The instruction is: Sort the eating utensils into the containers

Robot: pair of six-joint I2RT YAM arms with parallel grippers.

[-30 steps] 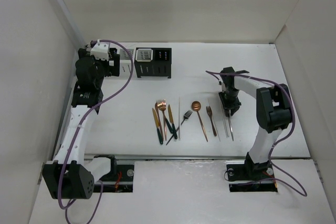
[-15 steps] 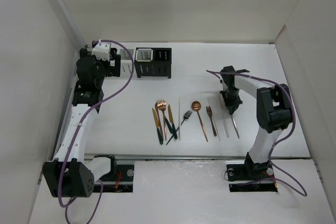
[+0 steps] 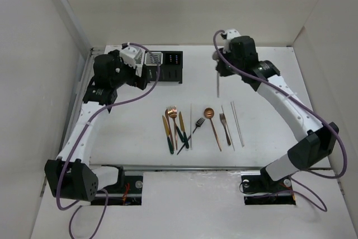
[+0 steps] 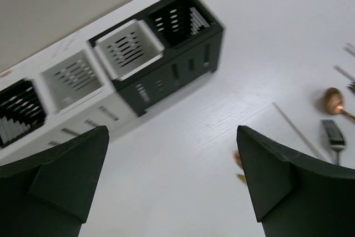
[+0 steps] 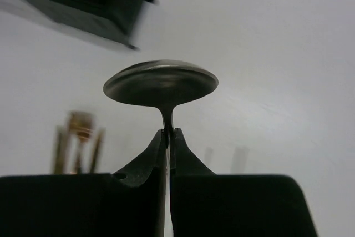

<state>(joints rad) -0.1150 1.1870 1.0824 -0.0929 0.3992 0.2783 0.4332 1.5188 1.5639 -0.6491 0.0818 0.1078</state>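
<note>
A: Right gripper (image 5: 167,135) rose off the row and swung far-side; left gripper (image 4: 172,148) swung toward the containers (image 3: 163,74).
B: Step?
A: Carry. Right's clamped on the silver spoon (image 5: 161,84): thin neck, shiny oval bowl, airborne right of the containers. Left's spread wide, empty.
B: Next?
A: Likely pass the spoon to the left gripper, then on to a slotted square bin. Other utensils (image 3: 193,127) wait.

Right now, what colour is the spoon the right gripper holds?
Silver; the spoon shows best in the right wrist view.
</note>
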